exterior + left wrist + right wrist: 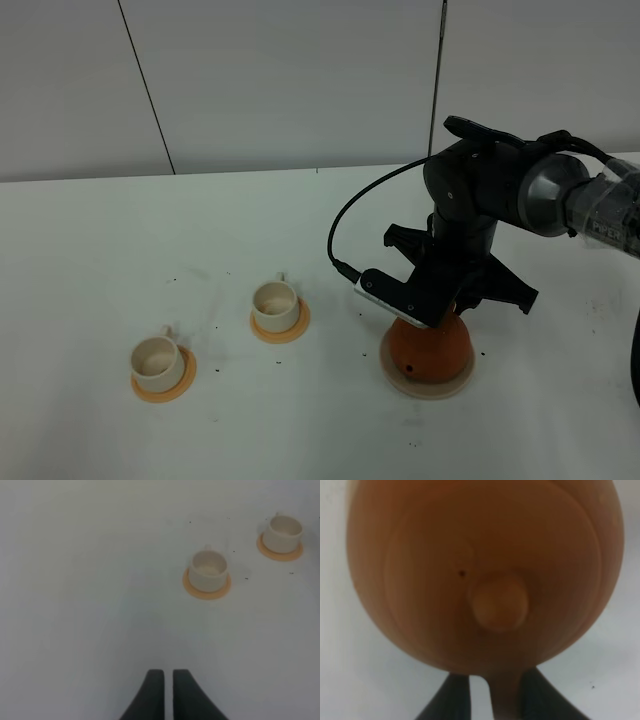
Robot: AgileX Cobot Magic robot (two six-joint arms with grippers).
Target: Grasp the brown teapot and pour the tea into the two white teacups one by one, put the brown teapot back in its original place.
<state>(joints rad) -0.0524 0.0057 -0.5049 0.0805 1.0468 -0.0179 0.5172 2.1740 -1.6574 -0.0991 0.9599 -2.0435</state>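
The brown teapot (pixel 430 348) stands on the pale beige round mat (pixel 428 382) at the right of the table. My right gripper (pixel 442 312) hangs right over it. In the right wrist view the teapot (pixel 445 570) fills the picture, lid knob up, and my gripper (pixel 495 682) straddles its handle, jaws slightly apart, with a thin gap on one side. The two white teacups (pixel 274 302) (pixel 157 360) stand on orange coasters at the left. They also show in the left wrist view (pixel 209 570) (pixel 284 532). My left gripper (pixel 168 674) is shut and empty, well away from them.
Each cup sits on a flat orange coaster (pixel 279 326) (pixel 163 386). The right arm's black cable (pixel 345 225) loops left of the wrist. The white table (pixel 90 250) ends at a grey wall behind.
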